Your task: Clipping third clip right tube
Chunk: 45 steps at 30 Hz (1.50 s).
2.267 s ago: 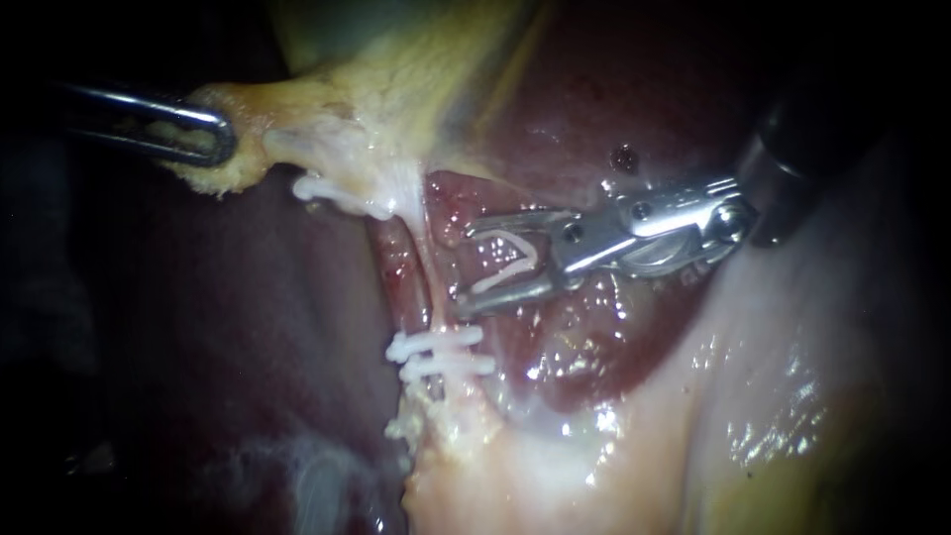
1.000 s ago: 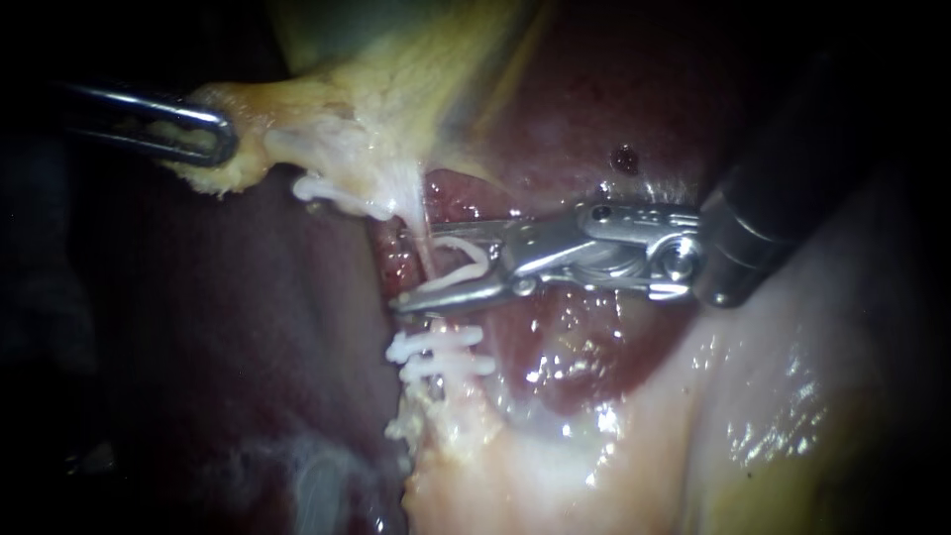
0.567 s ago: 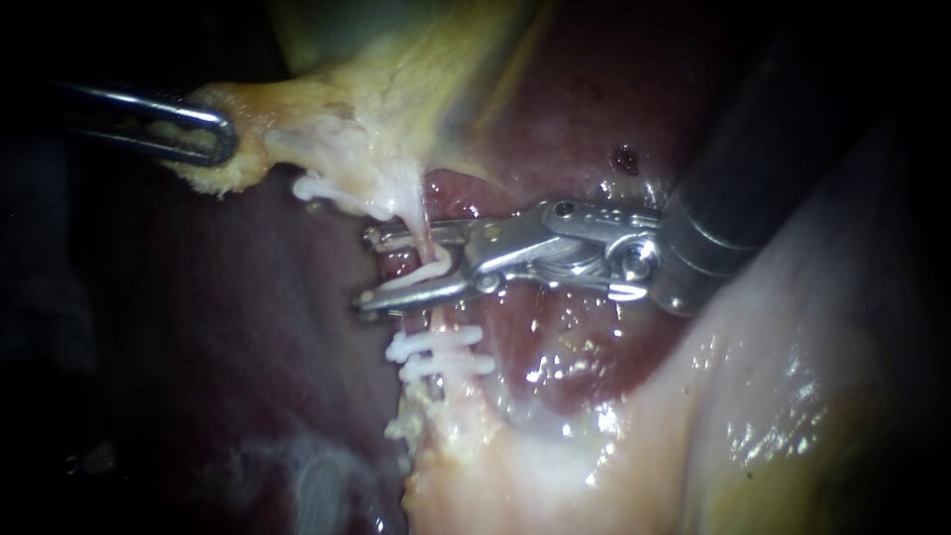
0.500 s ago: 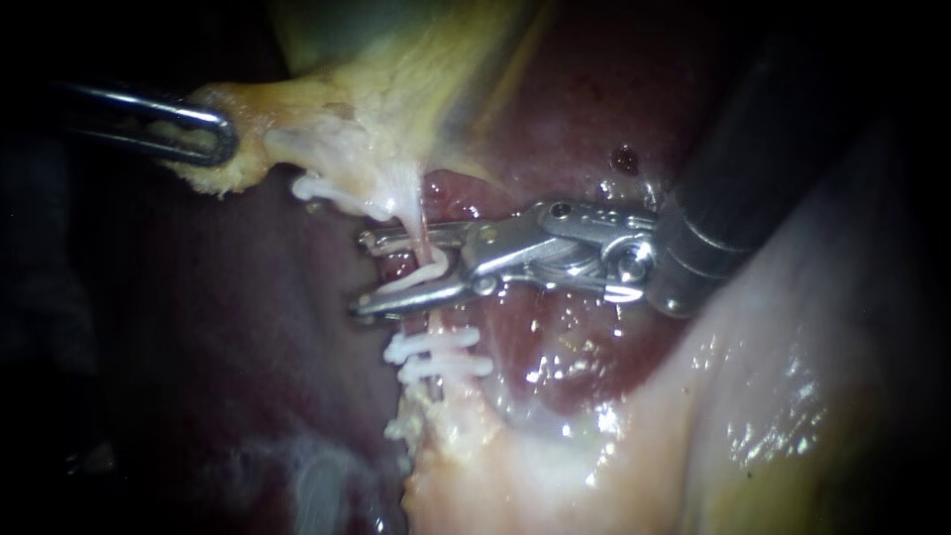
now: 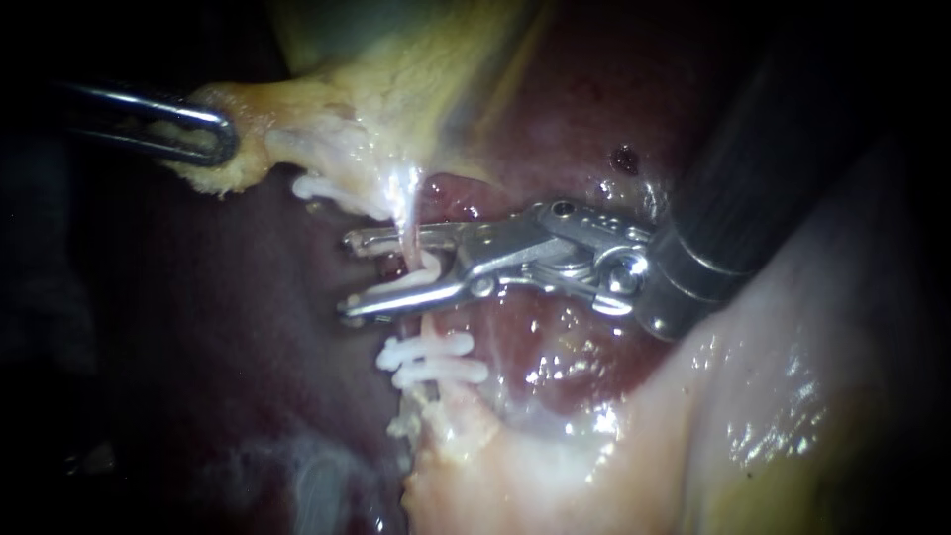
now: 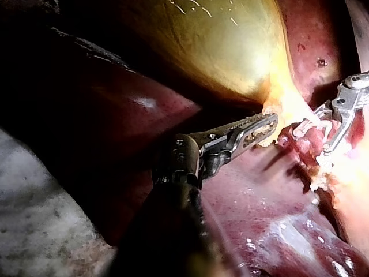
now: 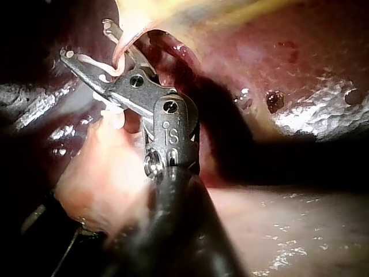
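Note:
The thin pink right tube (image 5: 404,230) runs down from the yellowish gallbladder (image 5: 376,109) to two white clips (image 5: 433,359) that sit on it. My right instrument (image 5: 347,275) reaches in from the upper right. Its jaws are open and stand astride the tube just above those clips. A white open clip (image 5: 421,275) sits between them, curving round the tube. The right wrist view shows the same clip (image 7: 95,62) in my right instrument (image 7: 86,39), with the tube (image 7: 120,53) inside. My left instrument (image 5: 193,134) is shut on the gallbladder's pale edge (image 6: 271,118), holding it up and to the left.
Another white clip (image 5: 327,193) lies on the pale tissue under the gallbladder's neck. Dark red liver (image 5: 248,327) surrounds the tube. Pale glistening tissue (image 5: 753,396) fills the lower right. A small dark spot (image 5: 624,159) marks the liver above my right instrument's wrist.
My right instrument has moved left from beside the tube until its open jaws and clip straddle it, tips now past the tube. The left instrument has kept its hold.

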Each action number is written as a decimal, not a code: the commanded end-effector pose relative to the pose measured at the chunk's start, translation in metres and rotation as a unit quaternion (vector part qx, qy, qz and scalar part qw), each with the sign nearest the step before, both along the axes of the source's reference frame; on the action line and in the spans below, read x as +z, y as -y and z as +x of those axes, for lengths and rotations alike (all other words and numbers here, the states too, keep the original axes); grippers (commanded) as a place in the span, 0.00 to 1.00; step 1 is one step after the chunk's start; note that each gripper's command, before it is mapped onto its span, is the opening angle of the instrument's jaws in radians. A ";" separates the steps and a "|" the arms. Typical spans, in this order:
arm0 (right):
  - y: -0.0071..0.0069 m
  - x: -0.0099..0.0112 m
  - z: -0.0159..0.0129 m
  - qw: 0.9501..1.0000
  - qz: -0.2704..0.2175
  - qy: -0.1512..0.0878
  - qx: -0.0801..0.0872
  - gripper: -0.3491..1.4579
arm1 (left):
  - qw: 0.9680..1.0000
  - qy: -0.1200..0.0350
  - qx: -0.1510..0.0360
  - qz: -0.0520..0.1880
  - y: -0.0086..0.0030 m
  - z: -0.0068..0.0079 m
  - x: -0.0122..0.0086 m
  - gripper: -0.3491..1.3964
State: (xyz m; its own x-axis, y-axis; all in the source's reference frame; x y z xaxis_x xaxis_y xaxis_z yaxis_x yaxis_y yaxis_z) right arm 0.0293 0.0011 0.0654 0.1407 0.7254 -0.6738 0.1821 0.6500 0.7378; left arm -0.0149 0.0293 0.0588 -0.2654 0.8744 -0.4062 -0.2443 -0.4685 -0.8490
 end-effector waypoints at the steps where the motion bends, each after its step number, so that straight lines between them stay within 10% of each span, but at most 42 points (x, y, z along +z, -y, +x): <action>1: 0.0001 -0.0001 0.0000 1.000 0.001 -0.002 -0.003 0.46 | 1.000 0.000 0.000 0.000 0.0000 0.0000 0.0000 0.00; 19: -0.0002 -0.0001 -0.0006 1.000 0.021 -0.007 0.003 0.31 | 1.000 0.000 0.000 0.000 0.0000 0.0000 0.0000 0.00; 28: -0.0005 0.0003 -0.0012 0.999 0.049 0.007 0.011 0.00 | 1.000 0.000 0.000 0.000 -0.0001 0.0000 0.0001 0.00; 32: -0.0006 0.0004 -0.0015 0.996 0.066 0.053 0.000 0.00 | 1.000 0.000 0.000 0.000 -0.0001 0.0000 0.0001 0.00; 45: -0.0009 0.0008 -0.0018 0.996 0.066 0.054 0.001 0.00 | 1.000 0.000 0.000 0.000 -0.0001 0.0000 0.0001 0.00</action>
